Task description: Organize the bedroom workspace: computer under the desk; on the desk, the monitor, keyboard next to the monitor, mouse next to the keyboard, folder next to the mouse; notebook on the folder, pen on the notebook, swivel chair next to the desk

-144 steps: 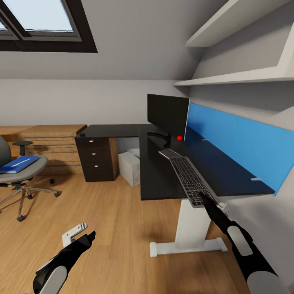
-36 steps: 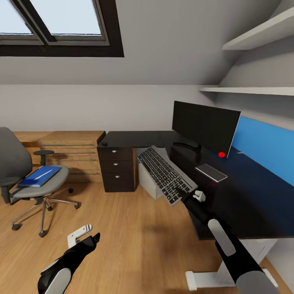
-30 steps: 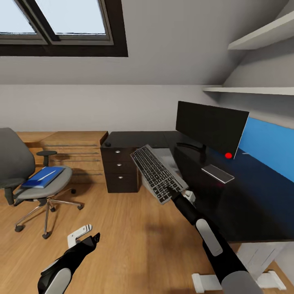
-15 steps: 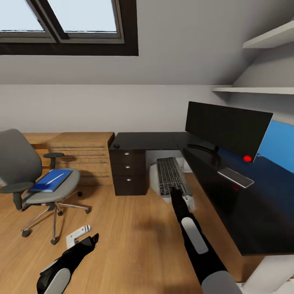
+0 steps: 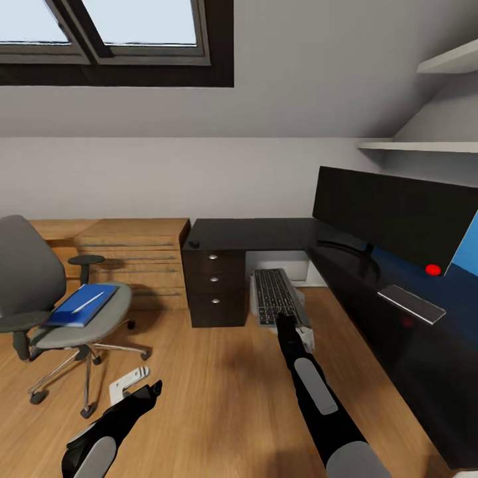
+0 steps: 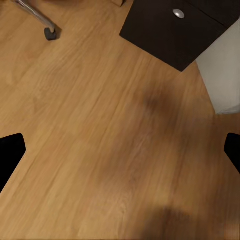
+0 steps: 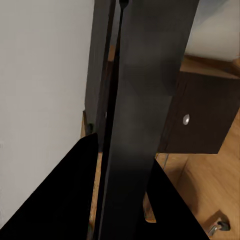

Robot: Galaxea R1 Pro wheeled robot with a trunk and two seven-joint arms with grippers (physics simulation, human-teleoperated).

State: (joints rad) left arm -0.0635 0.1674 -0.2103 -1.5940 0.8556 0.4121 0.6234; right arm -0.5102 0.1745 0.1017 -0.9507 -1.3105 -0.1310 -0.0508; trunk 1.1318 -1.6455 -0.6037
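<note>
Monitor (image 5: pixel 398 212) is on the worktop (image 5: pixel 265 234), but our right gripper (image 5: pixel 287 323) has its jaws clamped on the keyboard (image 5: pixel 273 297), held off the worktop's front edge. Left gripper (image 5: pixel 133 388) jaws apart, empty; folder (image 5: pixel 83 305) sits on the swivel chair (image 5: pixel 60 312), so most is left.

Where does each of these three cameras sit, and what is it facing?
Head view: on the head, facing the desk and swivel chair; both arms show.
Left wrist view: on the left arm, facing wooden floor; dark fingertips at the edges.
Right wrist view: on the right arm, along the gripped keyboard.
Shared: wooden floor, drawer unit.
</note>
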